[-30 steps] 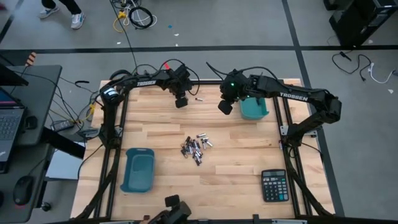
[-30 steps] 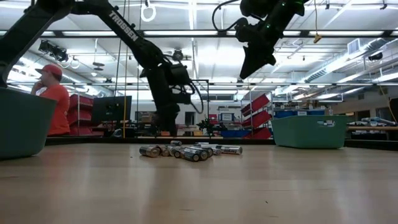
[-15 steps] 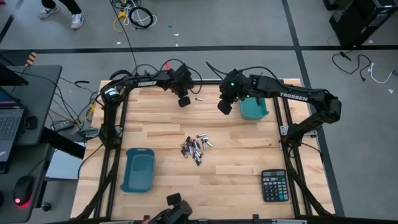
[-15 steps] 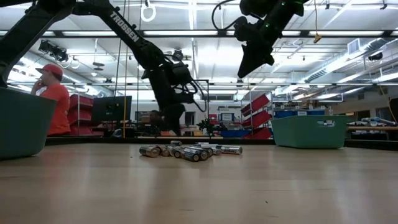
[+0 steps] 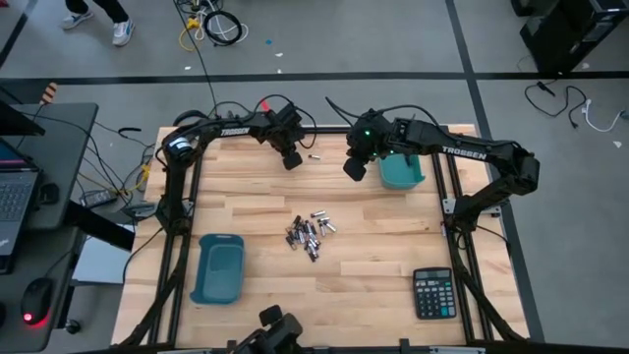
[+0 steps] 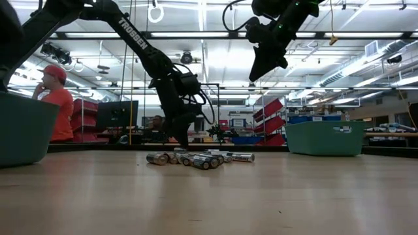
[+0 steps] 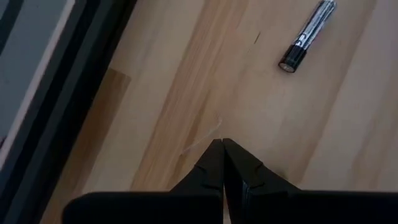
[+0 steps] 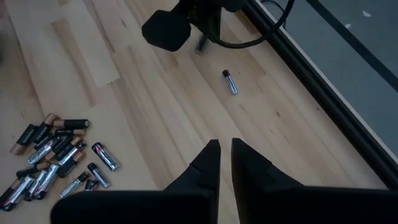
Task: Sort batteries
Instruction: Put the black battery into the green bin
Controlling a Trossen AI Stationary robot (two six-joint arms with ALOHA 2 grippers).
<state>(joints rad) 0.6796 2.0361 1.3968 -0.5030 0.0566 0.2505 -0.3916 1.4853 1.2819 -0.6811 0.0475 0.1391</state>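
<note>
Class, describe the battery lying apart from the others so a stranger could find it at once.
Start at the light wooden table and go to its far edge, beside the shut left gripper. There lies one small silver-and-black cylindrical battery. It lies alone, while the other batteries cluster mid-table.

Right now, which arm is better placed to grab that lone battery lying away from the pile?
Left. The left gripper, shut and empty, hangs just beside the lone battery; the right gripper hovers farther off.

Batteries: lying piled at frame centre.
Single battery: lying upper centre, beside left gripper.
Calculator: sitting lower right.
</note>
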